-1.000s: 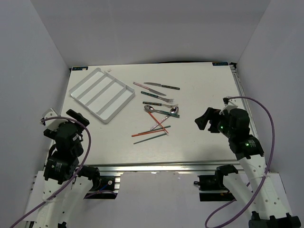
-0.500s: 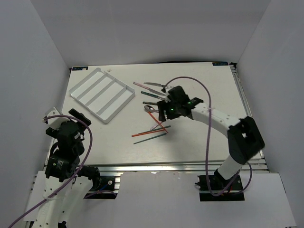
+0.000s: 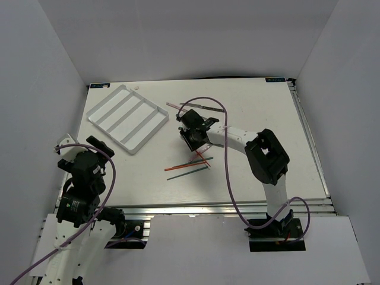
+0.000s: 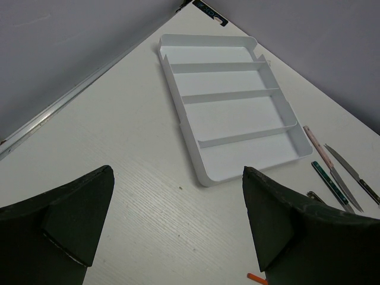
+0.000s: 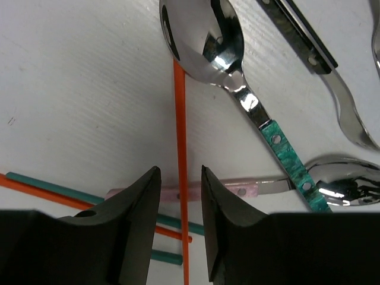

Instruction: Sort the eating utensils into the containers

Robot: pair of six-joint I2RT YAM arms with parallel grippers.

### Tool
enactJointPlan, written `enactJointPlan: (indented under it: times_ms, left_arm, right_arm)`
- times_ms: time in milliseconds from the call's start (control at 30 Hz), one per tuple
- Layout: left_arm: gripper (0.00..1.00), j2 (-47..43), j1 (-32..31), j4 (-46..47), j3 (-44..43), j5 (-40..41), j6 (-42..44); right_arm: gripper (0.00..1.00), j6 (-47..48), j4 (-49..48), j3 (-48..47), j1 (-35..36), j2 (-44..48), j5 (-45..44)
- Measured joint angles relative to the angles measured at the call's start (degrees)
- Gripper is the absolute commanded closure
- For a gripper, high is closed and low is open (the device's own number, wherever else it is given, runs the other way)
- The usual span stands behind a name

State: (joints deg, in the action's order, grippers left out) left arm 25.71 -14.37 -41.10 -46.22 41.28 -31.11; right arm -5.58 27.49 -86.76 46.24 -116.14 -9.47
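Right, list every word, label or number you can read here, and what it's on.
Nothing can be read.
Dark sticker on the table's far edge: print too small and blurred.
The tray and the spoon: no markings visible.

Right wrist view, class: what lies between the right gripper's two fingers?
An orange chopstick runs lengthwise through the gap of the right gripper, touched by neither finger. A pink handle crosses it there. The right wrist view shows this.
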Motion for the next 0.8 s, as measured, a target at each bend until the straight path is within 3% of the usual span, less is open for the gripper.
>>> enactJointPlan:
  times_ms: [133, 333, 433, 667, 800]
  left_arm:
    - [0.02, -0.2, 0.0, 0.0, 0.0, 0.0, 0.02]
    - [0.02, 0.48, 0.0, 0.11, 0.0, -0.13, 0.02]
    - [0.02, 1.27, -0.02, 0.17, 0.0, -0.22, 0.04]
    - [0.02, 3.15, 0.0, 0.85, -0.39, -4.98, 1.18]
    - [0.02, 8.26, 0.0, 5.7, -1.49, -16.44, -0.17]
  right_arm:
    - [0.65, 1.49, -0.2, -1.01, -0.15, -1.9, -0.04]
    - [0.83, 3.17, -0.42, -1.64, -0.15, -4.2, 0.15]
    - [0.98, 3.5, -0.44, -1.64, -0.15, -4.2, 0.57]
    - [1.0, 3.3, 1.31, -1.49, -0.15, -1.25, 2.25]
    - [1.0, 2.23, 2.25, -1.44, -0.2, 5.9, 5.2]
